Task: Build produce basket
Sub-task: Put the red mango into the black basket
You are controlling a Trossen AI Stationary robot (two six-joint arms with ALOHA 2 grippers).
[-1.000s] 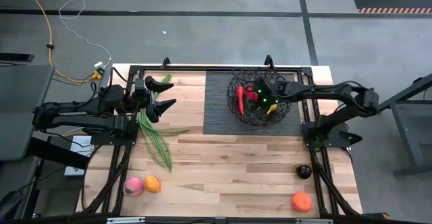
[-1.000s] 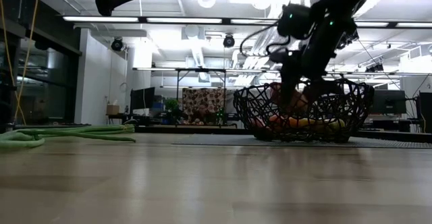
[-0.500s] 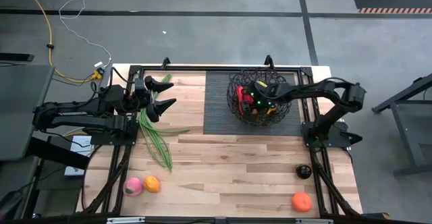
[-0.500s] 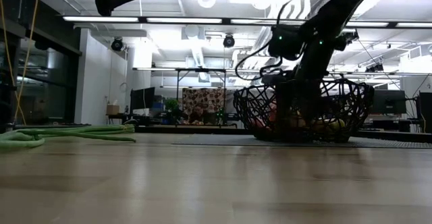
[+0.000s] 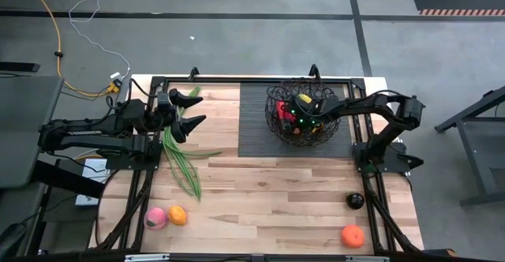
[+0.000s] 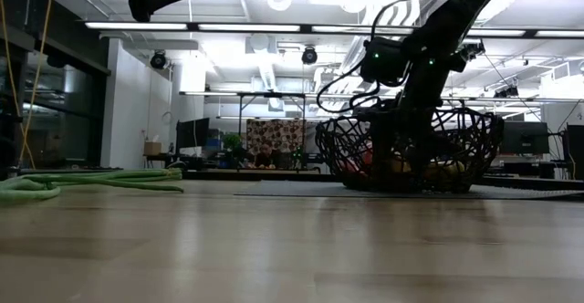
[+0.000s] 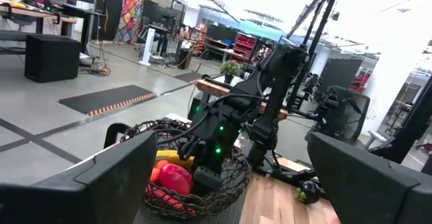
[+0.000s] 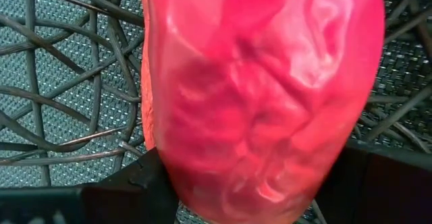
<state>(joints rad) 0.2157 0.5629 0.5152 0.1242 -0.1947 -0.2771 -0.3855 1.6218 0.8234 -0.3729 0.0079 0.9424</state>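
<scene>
Black wire is what we are starting from: the basket (image 5: 269,117) is sitting on the dark ribbed mat (image 5: 254,140) at the far side of the tabletop (image 5: 268,199), towards the right. Something yellow, probably the banana (image 5: 304,100), and some red pieces are already lying in it.

The right pincer (image 5: 298,122) is reaching down inside the bowl. A second ago it was higher. Since then it has been sinking among the produce. In its wrist view a glossy red fruit (image 8: 263,96) is filling the gap between the dark fingers, with the basket's weave just behind it. We are judging that the pincer is clamped on that fruit and is about to set it down, so one more item is as good as delivered.

The left pincer (image 5: 192,110) is waiting with jaws spread wide above the green stalks (image 5: 180,163) on the left.

Outside the bowl, the peach (image 5: 155,218) and an orange (image 5: 177,215) are lying together near the front left. The dark plum (image 5: 355,201) and a second orange (image 5: 353,235) are lying at the front right.

We are unable to tell which fruit the red one is, or whether it is resting on the bottom yet. In the low view the wires and the arm are hiding the fingertips.
</scene>
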